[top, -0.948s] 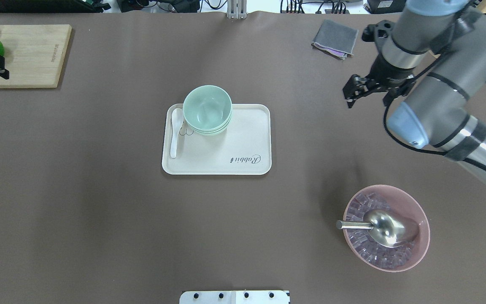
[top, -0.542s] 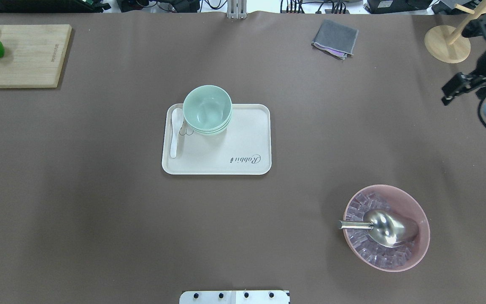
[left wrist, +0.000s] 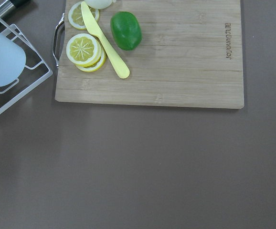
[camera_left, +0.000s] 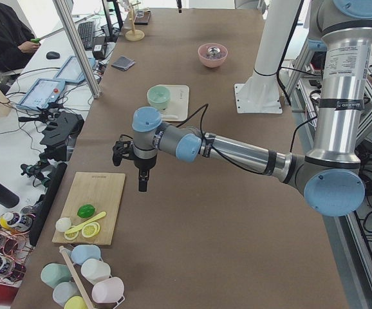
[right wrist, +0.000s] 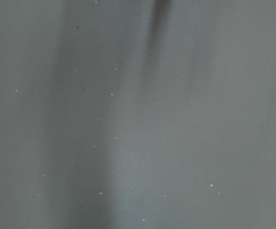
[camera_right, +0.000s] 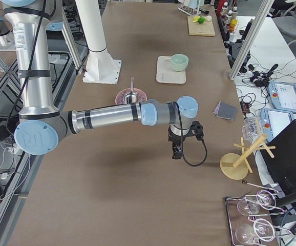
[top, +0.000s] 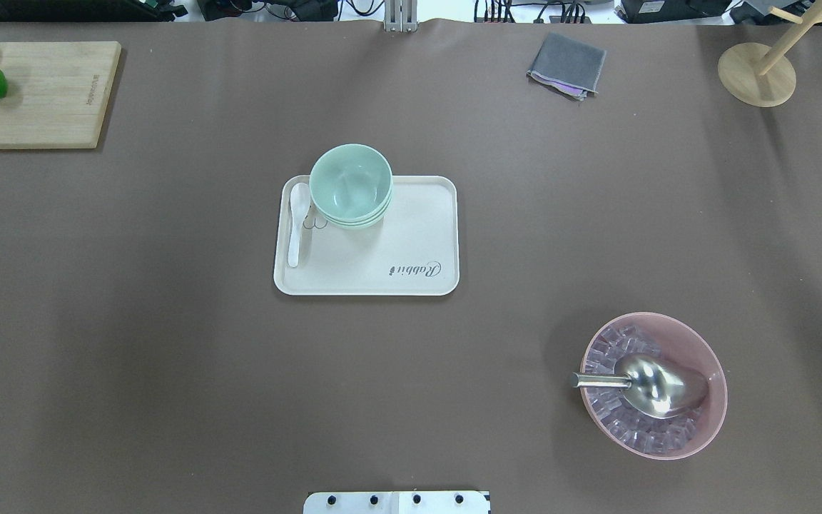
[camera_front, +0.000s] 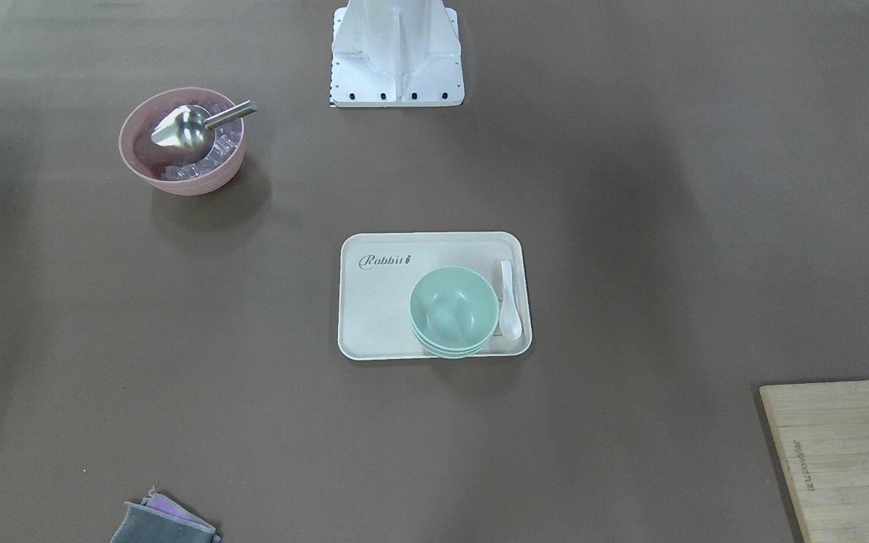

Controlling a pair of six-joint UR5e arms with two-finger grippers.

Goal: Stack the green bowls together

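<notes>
The green bowls (top: 350,182) sit nested in one stack on the far left corner of a cream tray (top: 411,278); the stack also shows in the front view as green bowls (camera_front: 455,309). Neither gripper is near them. My left gripper (camera_left: 143,183) hangs over bare table beside the cutting board, far to the left of the tray. My right gripper (camera_right: 176,152) hangs over bare table far to the right. Both show only in the side views; the left one is open, but I cannot tell whether the right one is open or shut.
A white spoon (top: 298,221) lies on the tray beside the stack. A pink bowl (top: 712,417) with ice and a metal scoop (top: 657,385) stands front right. A cutting board (top: 54,93) with lime and lemon, a grey cloth (top: 566,66) and a wooden stand (top: 757,75) line the far edge.
The right arm has swung out to the right and left the overhead view. The left gripper has left that view on the left. The bowl stack has not moved.
</notes>
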